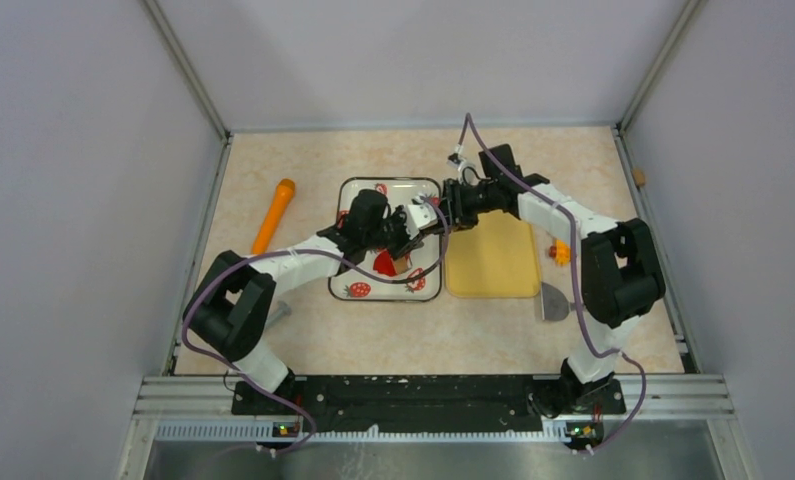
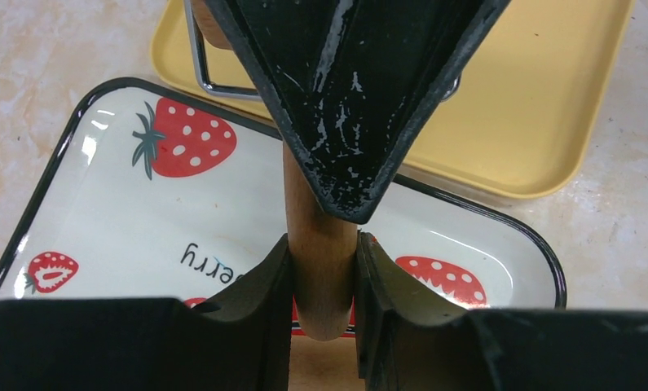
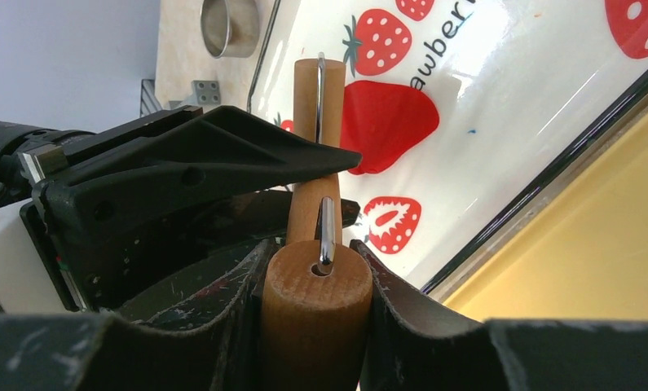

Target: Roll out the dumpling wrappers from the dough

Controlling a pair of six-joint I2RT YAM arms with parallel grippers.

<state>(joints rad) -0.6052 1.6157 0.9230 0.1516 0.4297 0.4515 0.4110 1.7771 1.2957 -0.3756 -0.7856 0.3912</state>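
Observation:
A wooden roller with a wire frame hangs over the strawberry-printed tray [image 1: 345, 240], held from both ends. My left gripper [image 2: 322, 254] is shut on its wooden handle [image 2: 316, 220]. My right gripper [image 3: 316, 262] is shut on the thick wooden roller head [image 3: 316, 309], where a metal rod enters the end hole. In the top view the left gripper [image 1: 405, 236] and right gripper [image 1: 443, 216] meet above the tray's right half. The dough [image 3: 385, 122] is a flat red blob lying on the tray, seen as dough [image 1: 383, 262] from above. No dumpling wrappers are in view.
A yellow tray [image 1: 493, 258] lies right of the strawberry tray. An orange tool [image 1: 273, 215] lies at the left. A metal ring cutter [image 3: 229, 24] sits near the left arm. A grey scraper [image 1: 553, 300] and a small orange piece [image 1: 561, 252] lie beside the right arm.

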